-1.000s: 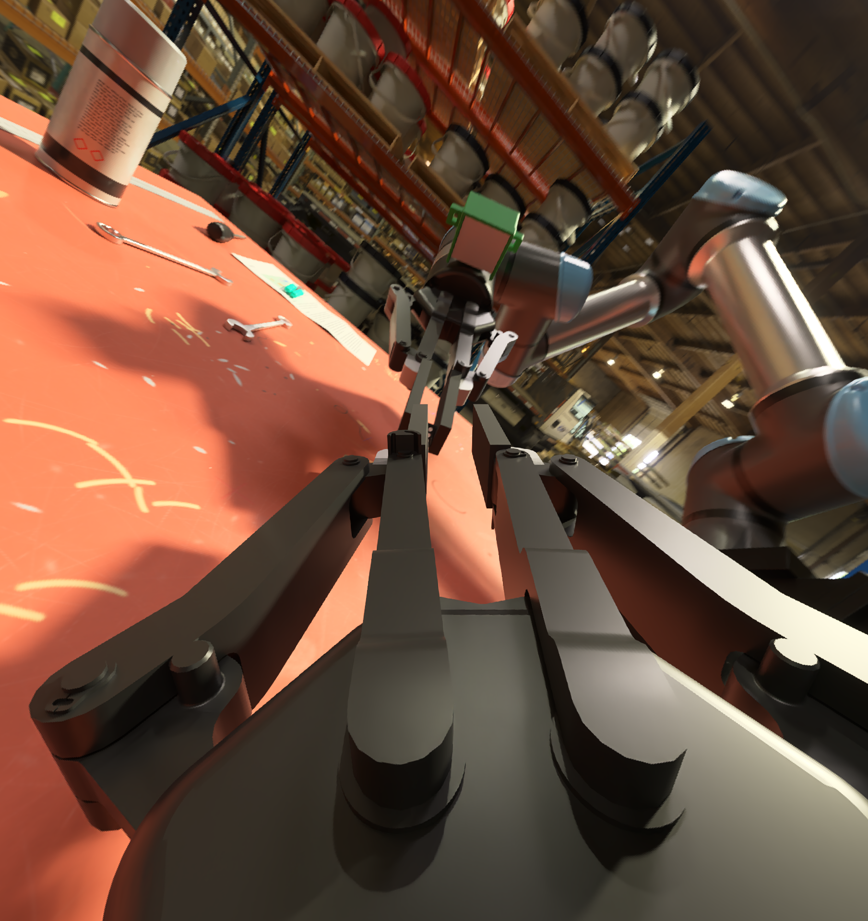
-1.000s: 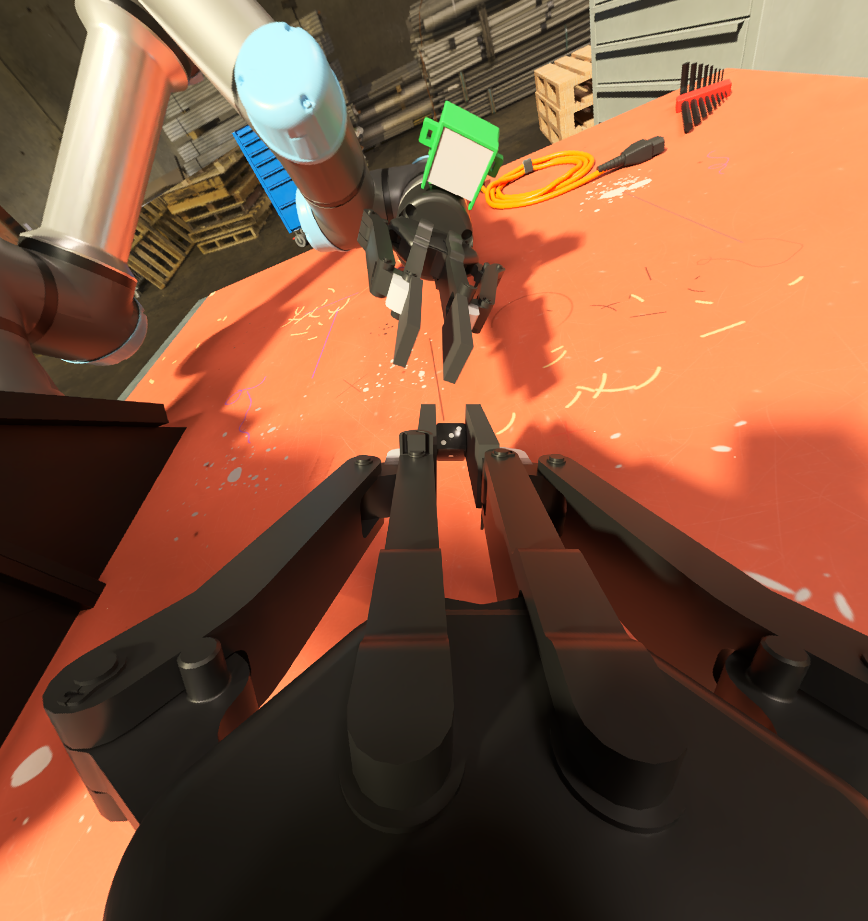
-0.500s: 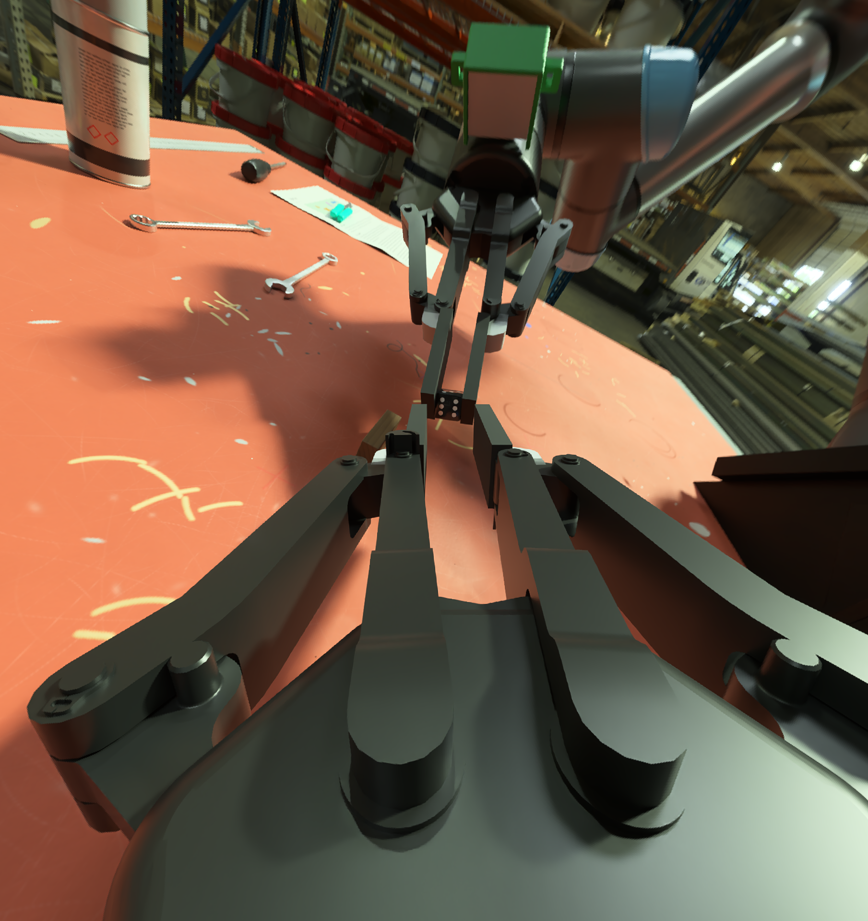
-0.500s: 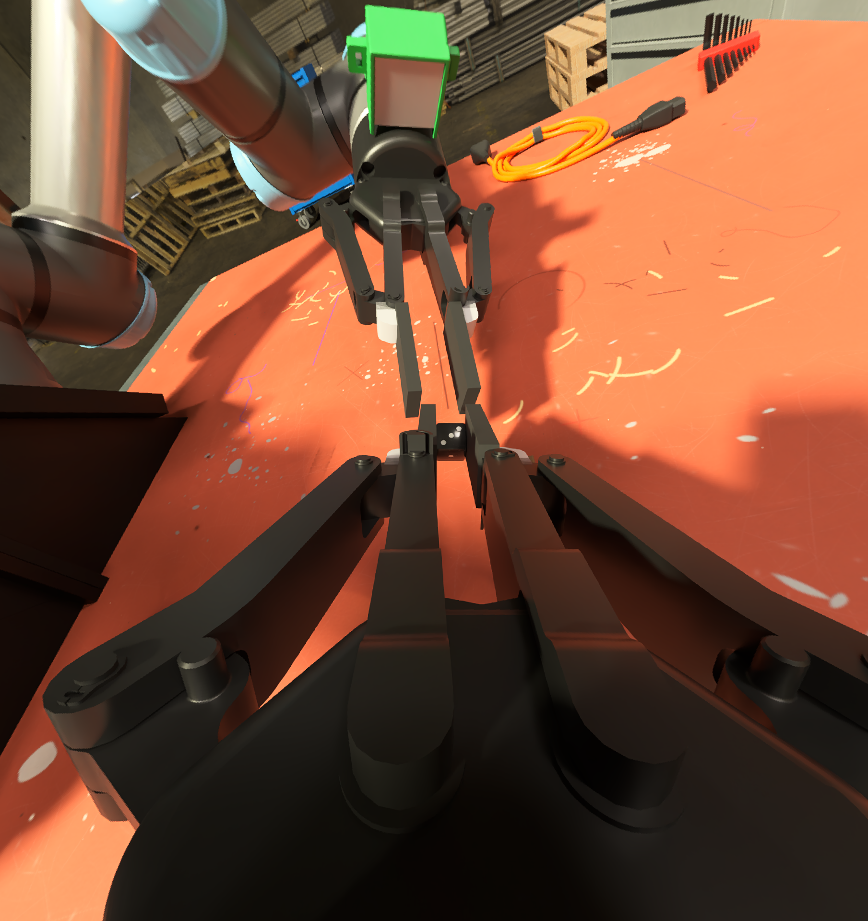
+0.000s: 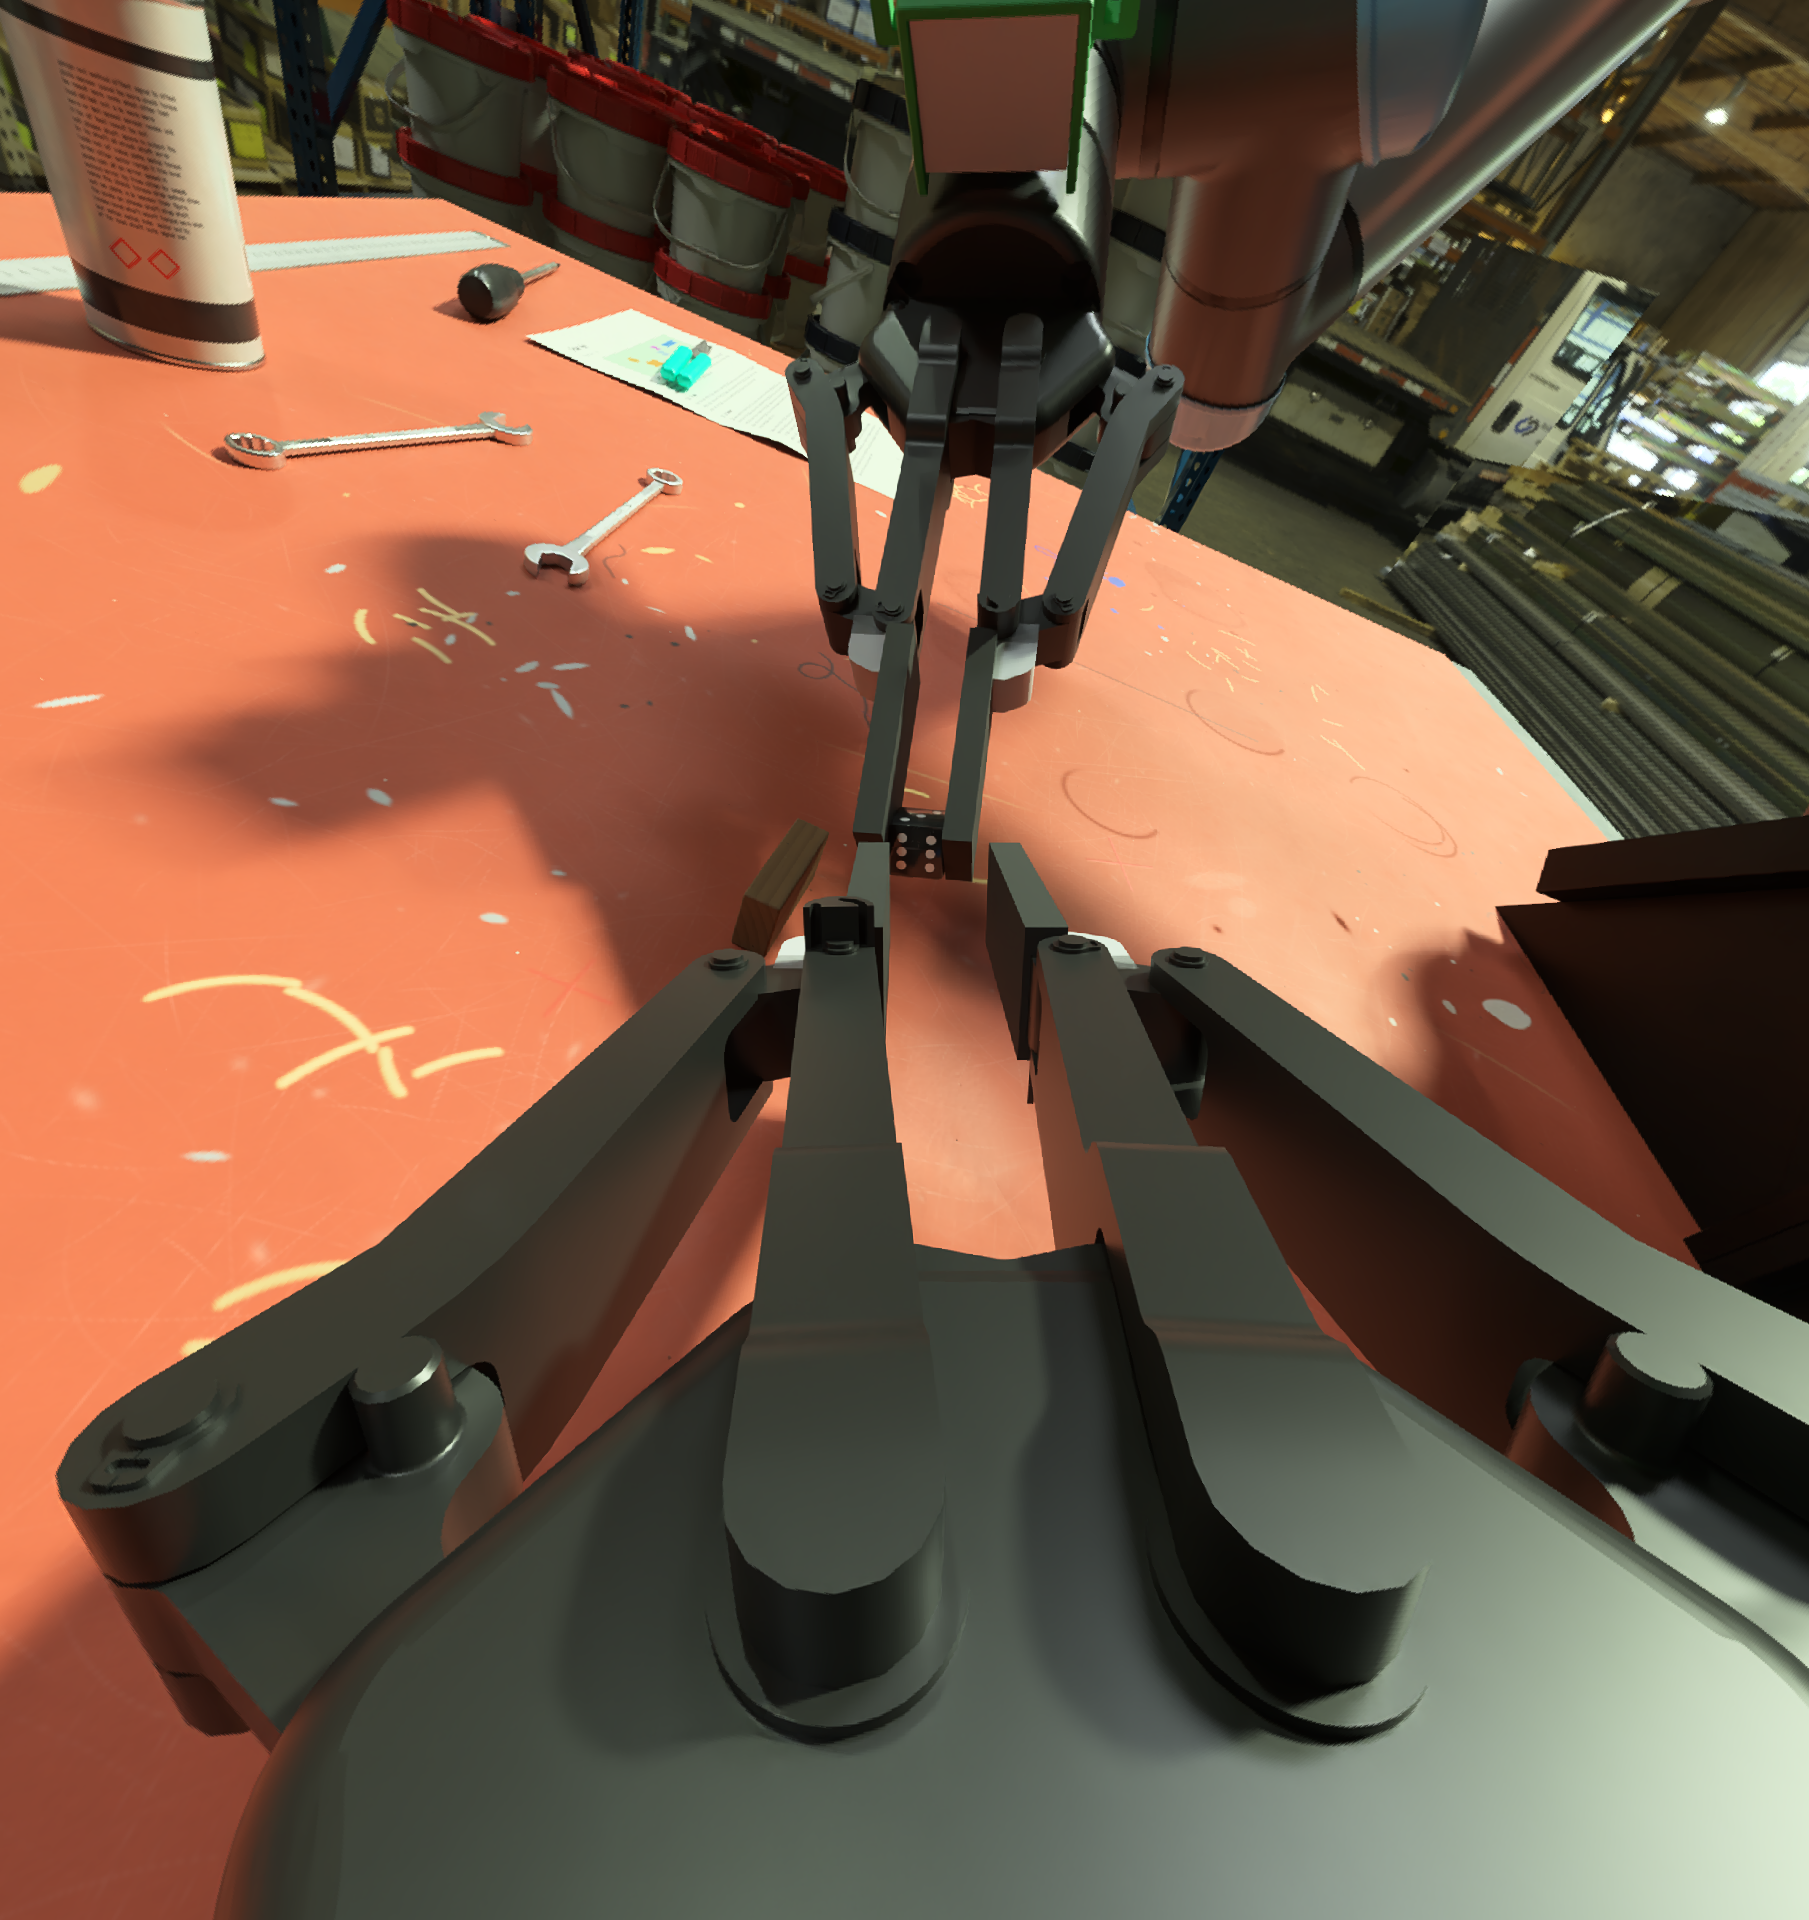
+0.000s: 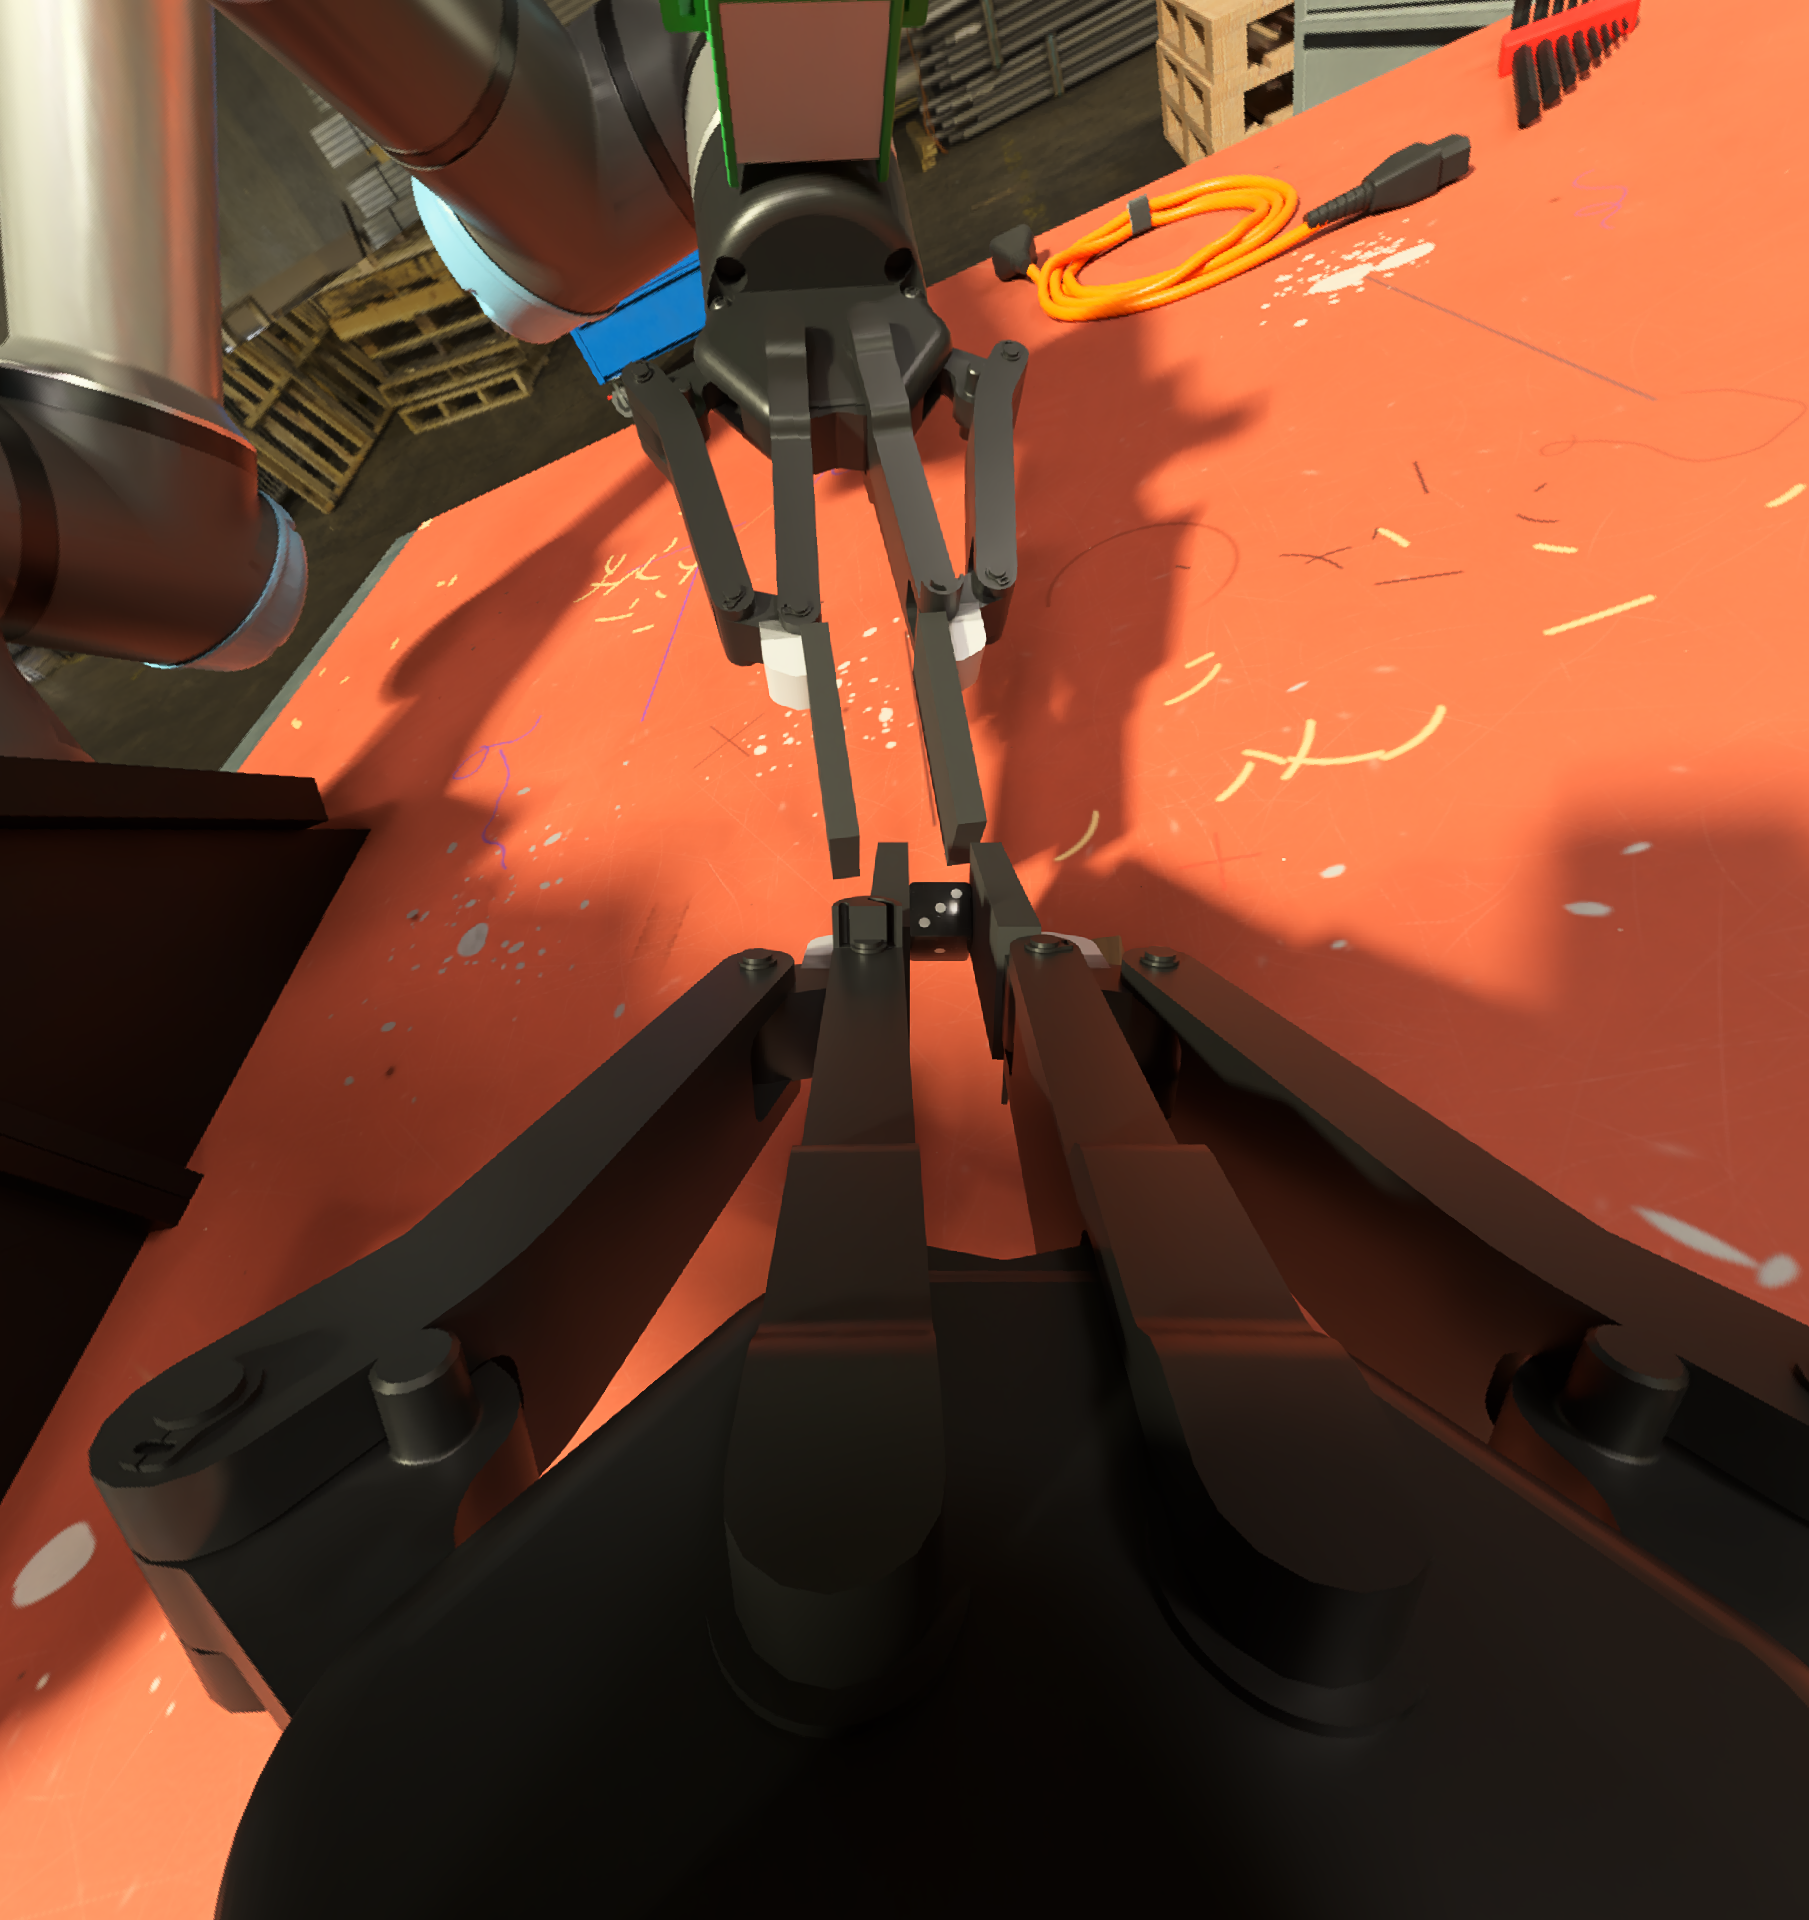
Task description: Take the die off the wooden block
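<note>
While my right gripper [image 6: 939, 883] pinched the die [image 6: 938, 907] clear of the wooden block [image 5: 778, 886], my left gripper [image 5: 931, 883] stood empty, fingers slightly parted, nearby.

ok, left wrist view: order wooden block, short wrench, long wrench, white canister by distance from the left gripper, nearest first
From the left gripper:
1. Wooden block, just left of its fingers.
2. Short wrench, farther out, left of centre.
3. Long wrench, beyond that, farther left.
4. White canister, far left corner.
</note>
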You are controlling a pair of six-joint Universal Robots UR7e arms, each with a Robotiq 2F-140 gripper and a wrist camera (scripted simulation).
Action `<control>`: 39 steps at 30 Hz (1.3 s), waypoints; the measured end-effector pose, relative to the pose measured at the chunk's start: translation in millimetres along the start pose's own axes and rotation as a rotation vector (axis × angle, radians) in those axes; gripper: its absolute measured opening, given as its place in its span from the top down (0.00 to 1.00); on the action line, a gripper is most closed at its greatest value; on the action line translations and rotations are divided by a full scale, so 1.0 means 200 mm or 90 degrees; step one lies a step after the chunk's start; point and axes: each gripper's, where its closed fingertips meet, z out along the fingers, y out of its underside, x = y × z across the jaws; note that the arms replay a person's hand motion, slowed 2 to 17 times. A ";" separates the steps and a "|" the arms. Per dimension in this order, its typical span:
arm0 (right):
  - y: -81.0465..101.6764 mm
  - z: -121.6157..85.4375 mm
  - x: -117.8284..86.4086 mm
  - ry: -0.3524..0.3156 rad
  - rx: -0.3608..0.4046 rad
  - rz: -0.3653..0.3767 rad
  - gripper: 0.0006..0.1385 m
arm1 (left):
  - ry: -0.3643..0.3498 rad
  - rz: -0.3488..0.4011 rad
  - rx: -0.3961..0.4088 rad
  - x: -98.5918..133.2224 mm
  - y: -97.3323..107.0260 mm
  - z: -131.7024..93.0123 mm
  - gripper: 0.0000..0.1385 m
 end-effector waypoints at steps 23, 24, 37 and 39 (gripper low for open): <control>-0.02 0.00 -0.01 -0.012 0.020 -0.006 0.89 | 0.018 -0.020 0.003 0.01 0.00 -0.01 0.82; -0.02 0.00 -0.01 -0.012 0.023 -0.006 0.89 | 0.018 -0.022 0.007 0.01 0.00 -0.01 0.82; -0.11 -0.08 -0.03 -0.027 0.111 -0.004 0.89 | 0.060 -0.099 0.122 0.02 -0.12 -0.05 0.82; -0.13 -0.09 -0.03 -0.029 0.123 -0.005 0.89 | 0.064 -0.106 0.137 0.02 -0.14 -0.05 0.82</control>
